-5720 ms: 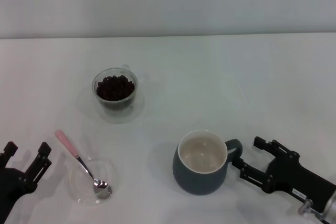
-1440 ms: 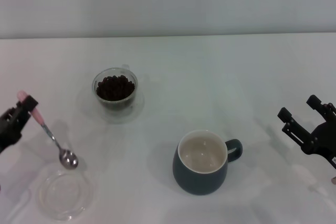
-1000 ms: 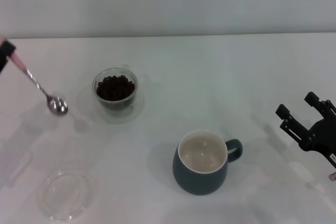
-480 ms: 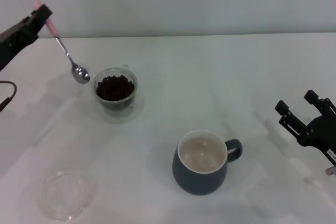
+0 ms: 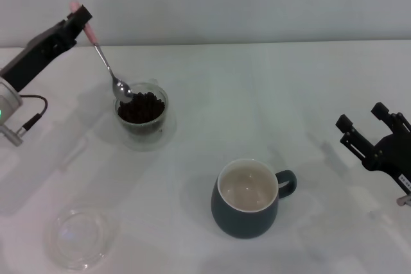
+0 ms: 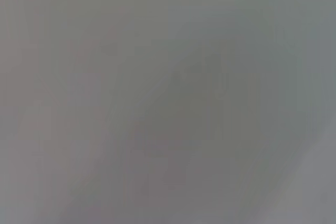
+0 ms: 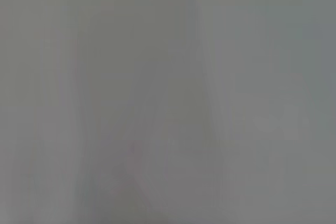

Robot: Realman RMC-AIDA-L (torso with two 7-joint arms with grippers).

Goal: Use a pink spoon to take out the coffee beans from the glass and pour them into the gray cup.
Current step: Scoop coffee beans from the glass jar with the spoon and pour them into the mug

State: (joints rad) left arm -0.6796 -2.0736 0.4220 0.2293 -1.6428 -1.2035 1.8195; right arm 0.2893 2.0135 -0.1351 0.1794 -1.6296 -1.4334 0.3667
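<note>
Gripping the pink spoon [image 5: 103, 56] by its handle at upper left, my left gripper [image 5: 80, 18] slants it down-right, bowl at the far-left rim of the glass [image 5: 141, 114] over the coffee beans [image 5: 141, 106]. Gray cup [image 5: 247, 198] sits lower centre, open table between. Right gripper [image 5: 374, 138], fingers spread and empty, idles at right edge.

Glass [image 5: 142, 115] (beans [image 5: 140, 106] inside) behind-left of cup [image 5: 246, 206].
</note>
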